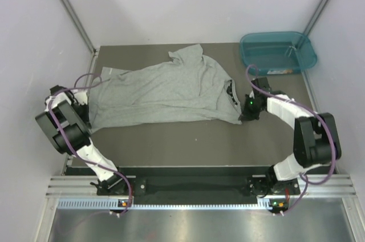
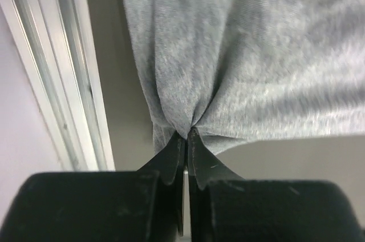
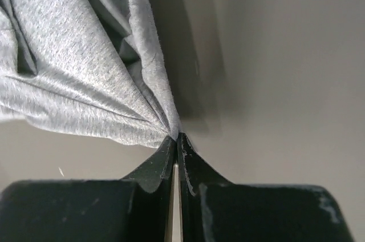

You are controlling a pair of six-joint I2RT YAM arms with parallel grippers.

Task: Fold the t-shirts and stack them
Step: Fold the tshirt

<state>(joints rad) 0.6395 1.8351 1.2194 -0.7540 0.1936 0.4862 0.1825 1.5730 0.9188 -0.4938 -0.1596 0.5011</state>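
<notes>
- Where's your t-shirt (image 1: 171, 91)?
- Spread flat mid-bench (image 1: 188, 139), collar toward the right edge.
- Jaws?
- Your left gripper (image 2: 186, 134) pinches its left end; your right gripper (image 3: 176, 136) pinches its right end.
- Else?
- Teal tub (image 1: 278, 59), far right corner.

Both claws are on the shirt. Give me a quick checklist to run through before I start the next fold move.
1. Is the left claw shut on the t-shirt? Ok, it pinches the edge at the left end.
2. Is the right claw shut on the other end, near the collar? Ok.
3. Is the fabric smooth between the grips? Not ok: wrinkled, and puckered at both claws.
4. Is the teal tub apart from the t-shirt? Ok, it sits at the far right corner.
5. How many layers does each claw pinch? Cannot tell.
</notes>
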